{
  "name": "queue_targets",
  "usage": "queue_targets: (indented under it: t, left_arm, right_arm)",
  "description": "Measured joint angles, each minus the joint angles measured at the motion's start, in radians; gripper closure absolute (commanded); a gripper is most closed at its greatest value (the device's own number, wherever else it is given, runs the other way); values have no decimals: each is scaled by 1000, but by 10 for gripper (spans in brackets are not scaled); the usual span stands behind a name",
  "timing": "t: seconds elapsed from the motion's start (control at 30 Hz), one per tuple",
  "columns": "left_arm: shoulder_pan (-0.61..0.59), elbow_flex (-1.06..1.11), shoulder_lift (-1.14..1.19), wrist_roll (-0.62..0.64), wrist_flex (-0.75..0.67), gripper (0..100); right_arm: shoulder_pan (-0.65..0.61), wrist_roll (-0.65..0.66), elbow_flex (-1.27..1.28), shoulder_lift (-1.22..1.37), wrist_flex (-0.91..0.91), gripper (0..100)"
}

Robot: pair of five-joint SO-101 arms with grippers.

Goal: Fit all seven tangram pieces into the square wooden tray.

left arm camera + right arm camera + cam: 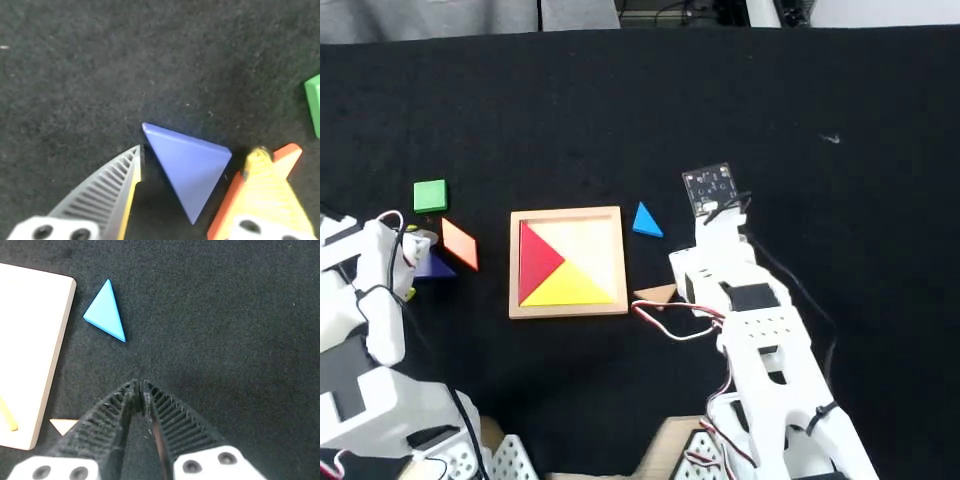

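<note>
- My left gripper (196, 152) stands wide, one finger on each side of the purple triangle (187, 167), which lies flat on the cloth well left of the tray (567, 212). I cannot tell whether either pad touches it yet.
- Risk: I am lined up on the triangle's corners and slanted edges, not on flat faces. I judge that closing here could spin it or squirt it out.
- Risk: my far finger sits on or just over the orange piece (460, 244), which is touching or nearly touching the triangle. Closing could drag the orange piece along, or pinch both together.
- Risk: the green square (430, 195) is near, so a sideways lift could knock it.
- My right gripper (140, 388) is closed with its tips together, holding nothing. It sits low over the cloth beside the tray's right edge.
- Risk: the tan triangle (657, 294) lies just beside that arm and its loose cable, so a careless swing could shove it against the tray.
- Count: one tray and seven pieces.
- In the tray are two, the red triangle (537, 262) and the yellow triangle (570, 288). They fill its left and near parts and leave the far right bare.
- On the cloth are five: purple, orange and green to the left, with the blue triangle (106, 312) and tan to the right.
- By shape that makes five triangles, one square and one slanted four-sided piece.
</note>
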Motion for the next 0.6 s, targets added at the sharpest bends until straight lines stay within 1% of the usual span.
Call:
queue_targets:
  t: [0.3, 0.43, 0.6]
  left_arm:
    - [-2, -17, 3, -2, 3, 744]
    - [-2, -41, 3, -25, 2, 744]
    - [-3, -64, 3, -31, -49, 744]
  right_arm:
    - [0, 0, 0, 0, 0, 984]
    - [0, 0, 0, 0, 0, 984]
    - [0, 0, 0, 0, 0, 984]
